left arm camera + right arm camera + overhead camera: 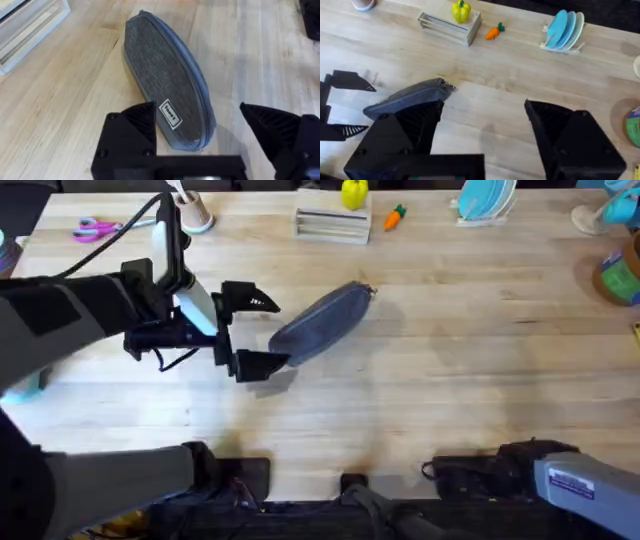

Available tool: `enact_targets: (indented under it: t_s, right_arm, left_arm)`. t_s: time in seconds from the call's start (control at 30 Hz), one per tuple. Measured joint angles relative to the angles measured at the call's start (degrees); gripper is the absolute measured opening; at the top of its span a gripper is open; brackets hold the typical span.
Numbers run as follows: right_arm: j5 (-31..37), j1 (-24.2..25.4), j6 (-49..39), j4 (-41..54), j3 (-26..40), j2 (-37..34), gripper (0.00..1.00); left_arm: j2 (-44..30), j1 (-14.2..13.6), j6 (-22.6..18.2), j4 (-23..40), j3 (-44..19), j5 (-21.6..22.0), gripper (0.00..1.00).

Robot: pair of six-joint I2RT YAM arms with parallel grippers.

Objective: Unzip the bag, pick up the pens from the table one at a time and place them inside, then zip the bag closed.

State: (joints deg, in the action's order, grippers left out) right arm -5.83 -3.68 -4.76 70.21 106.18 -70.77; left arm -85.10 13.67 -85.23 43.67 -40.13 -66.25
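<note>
- Blue-grey fabric of the bag [322, 322] lies on the light wooden table [450, 380], its length slanting away from the left gripper [262, 332], the zipper line running along its upper side and looking shut in the left wrist view.
- Left gripper: its black fingers [131, 131] are spread wide, one on each side of the bag's near end; the bag's tip sits between them, close to one finger, and I cannot tell whether it touches.
- In the left wrist view the bag [167, 82] shows a small white label near the end closest to the fingers.
- A small metal pull [371, 290] sits at the bag's far end, away from the left fingers.
- Right gripper [485, 127]: its fingers are spread apart with nothing between them, well apart from the bag [407, 97], which lies beyond one finger.
- Farther off from both grippers stand a white slatted crate with a yellow pepper toy [354, 193], a small orange carrot toy [395, 217], a rack of blue plates [487, 200] and pink-handled scissors [95, 227].
</note>
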Motion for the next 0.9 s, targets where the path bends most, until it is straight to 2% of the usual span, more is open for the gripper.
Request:
enact_targets:
  t_s: [0.2, 0.4, 0.53, 0.67, 0.9]
  right_arm:
    - [1.57, 0.00, -2.00, 4.09, 0.12, 2.21, 0.997]
    - [1.95, 0.00, -2.89, 8.48, 0.16, 2.56, 0.997]
    - [1.66, 0.00, -3.03, 10.15, -0.22, 2.69, 0.997]
    - [1.51, 0.00, -3.03, 10.47, -3.65, 3.38, 0.997]
    - [1.53, 0.00, -3.05, 10.85, -7.51, 3.51, 0.997]
  left_arm:
    - [3.85, 2.17, -0.01, 4.79, -4.05, 0.40, 0.995]
    - [11.27, 5.22, -0.04, 15.29, -15.81, 4.04, 0.993]
    - [14.42, 5.42, 1.34, 21.45, -22.93, 7.89, 0.993]
    - [16.81, 5.44, 7.53, 22.83, -28.62, 10.53, 0.993]
    - [21.55, 5.44, 25.00, 23.02, -35.17, 16.11, 0.993]
